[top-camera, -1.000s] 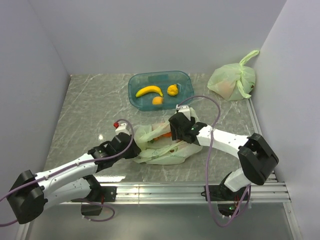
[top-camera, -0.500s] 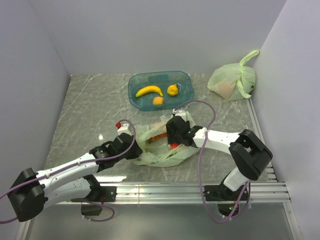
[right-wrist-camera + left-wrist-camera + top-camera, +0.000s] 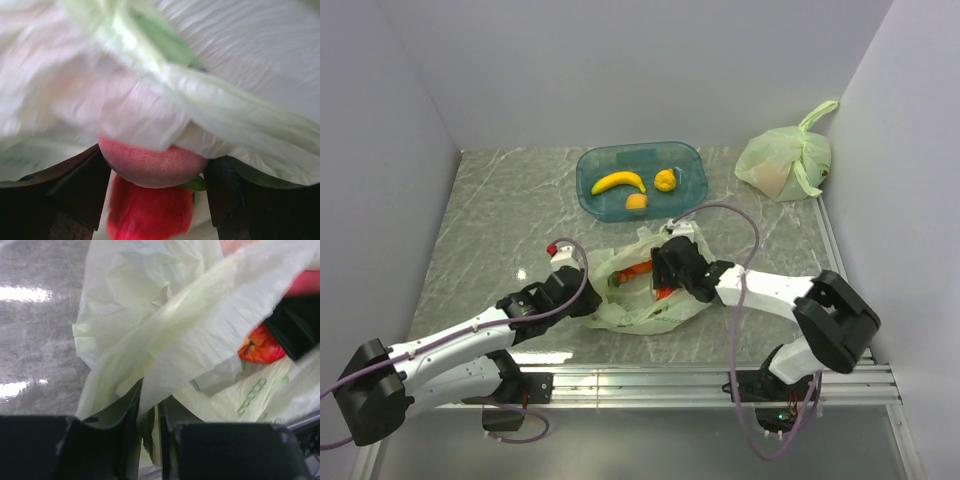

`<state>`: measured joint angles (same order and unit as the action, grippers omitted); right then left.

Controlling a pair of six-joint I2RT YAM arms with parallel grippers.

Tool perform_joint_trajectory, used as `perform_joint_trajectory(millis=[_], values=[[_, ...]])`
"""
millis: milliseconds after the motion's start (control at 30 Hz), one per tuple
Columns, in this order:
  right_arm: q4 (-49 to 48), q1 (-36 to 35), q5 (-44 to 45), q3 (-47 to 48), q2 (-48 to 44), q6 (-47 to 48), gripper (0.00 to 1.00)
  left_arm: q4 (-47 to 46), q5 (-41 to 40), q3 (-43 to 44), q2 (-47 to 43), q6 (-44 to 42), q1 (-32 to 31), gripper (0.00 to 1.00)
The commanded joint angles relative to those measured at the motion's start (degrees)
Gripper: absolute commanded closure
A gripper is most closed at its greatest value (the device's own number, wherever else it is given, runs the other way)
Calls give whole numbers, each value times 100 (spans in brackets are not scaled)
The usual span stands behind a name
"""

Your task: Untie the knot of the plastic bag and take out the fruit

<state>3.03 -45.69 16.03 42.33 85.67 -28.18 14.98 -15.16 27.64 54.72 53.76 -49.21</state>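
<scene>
The plastic bag [image 3: 650, 305] lies crumpled at the table's near middle with its mouth spread; the knot does not show. My left gripper [image 3: 588, 300] is at the bag's left edge, shut on a fold of its film [image 3: 150, 400]. Its view is filled with pale green film [image 3: 165, 330], and a red apple [image 3: 260, 347] sits inside. My right gripper [image 3: 665, 275] reaches into the bag from the right. In its wrist view its fingers [image 3: 80, 185] stand wide on either side of a pink peach [image 3: 150, 165], touching it, and film drapes over the top. A red fruit [image 3: 150, 212] lies just beneath.
A teal tub [image 3: 582, 180] at the back middle holds a banana [image 3: 618, 181] and two orange-yellow fruits [image 3: 665, 180] [image 3: 636, 201]. A second, tied green bag [image 3: 785, 160] sits in the back right corner. Walls close the table on three sides.
My right gripper has pushed left and deeper into the bag's mouth and its jaws have narrowed a little. The bag has bunched up. The left arm has barely moved.
</scene>
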Motion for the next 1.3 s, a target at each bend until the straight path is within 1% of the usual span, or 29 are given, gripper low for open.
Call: perform_joint_trajectory(millis=[0, 67, 100, 133, 167, 233, 333, 400, 467, 533, 567, 667, 700, 733, 767, 800, 833, 867, 900, 933, 967, 1000, 1067, 1100, 1167, 1233, 1267], values=[[-294, -326, -476, -75, -882, 575, 82, 92, -373, 338, -75, 135, -27, 79], [-294, -414, -749, -206, -1191, 726, 85, 198, -575, 470, -58, 144, -27, 79], [-294, -432, -968, -251, -1480, 970, 87, 215, -628, 505, -58, 126, -18, 79], [-294, -432, -1449, -295, -1613, 1051, 87, 259, -672, 549, -32, 118, -1, 80], [-294, -440, -1593, -321, -1736, 1156, 87, 268, -707, 628, 29, 100, 17, 80], [-285, -432, -2433, -330, -2088, 1525, 88, 286, -699, 708, 126, 30, 87, 80], [-101, -432, -3314, -146, -2405, 1930, 88, 268, -655, 813, 320, -67, 149, 80], [-4, -440, -3405, 108, -2545, 1983, 88, 251, -577, 857, 417, -120, 157, 80], [-30, -397, -3108, 458, -2581, 1966, 88, 251, -524, 831, 469, -129, 157, 80], [-4, -135, -2748, 793, -2398, 1957, 87, 277, -409, 761, 461, -129, 157, 80], [5, -11, -2459, 1160, -2275, 1940, 87, 286, -366, 682, 443, -120, 157, 80], [75, 534, -2158, 2040, -1477, 1808, 84, 277, -172, 471, 320, -50, 149, 80], [75, 648, -2026, 2260, -969, 1756, 82, 260, -128, 418, 277, -41, 157, 80], [58, 728, -1947, 2471, -712, 1729, 82, 225, -67, 366, 233, -23, 157, 80], [58, 920, -1868, 2926, -431, 1703, 81, 207, 38, 278, 137, -14, 140, 80], [92, 1000, -1745, 3183, 163, 1633, 81, 207, 83, 234, 101, 12, 157, 79], [136, 1088, -1692, 3455, 483, 1623, 81, 207, 101, 207, 74, 21, 140, 79], [285, 1211, -1630, 4023, 782, 1606, 80, 233, 118, 198, 39, 3, 140, 79], [356, 1264, -1473, 4316, 1385, 1553, 78, 251, 127, 198, 30, 3, 140, 79], [426, 1317, -1437, 4580, 1670, 1518, 77, 268, 118, 216, 4, -6, 140, 79], [514, 1343, -1375, 5053, 1916, 1492, 74, 303, 92, 224, -31, -23, 140, 79], [541, 1422, -1331, 5258, 2327, 1430, 62, 330, 92, 233, -49, -14, 122, 79], [611, 1466, -1278, 5715, 2647, 1395, 43, 312, 83, 259, -102, -32, 113, 79], [646, 1493, -1269, 5847, 2857, 1377, 29, 321, 48, 260, -119, -23, 113, 79], [777, 1493, -1322, 6111, 2973, 1447, 18, 277, 48, 260, -146, -23, 105, 78], [866, 1493, -1366, 6113, 2895, 1491, 17, 233, 30, 233, -155, -14, 105, 78], [831, 1484, -1418, 5999, 2677, 1552, 16, 216, 22, 233, -137, -32, 105, 77]])
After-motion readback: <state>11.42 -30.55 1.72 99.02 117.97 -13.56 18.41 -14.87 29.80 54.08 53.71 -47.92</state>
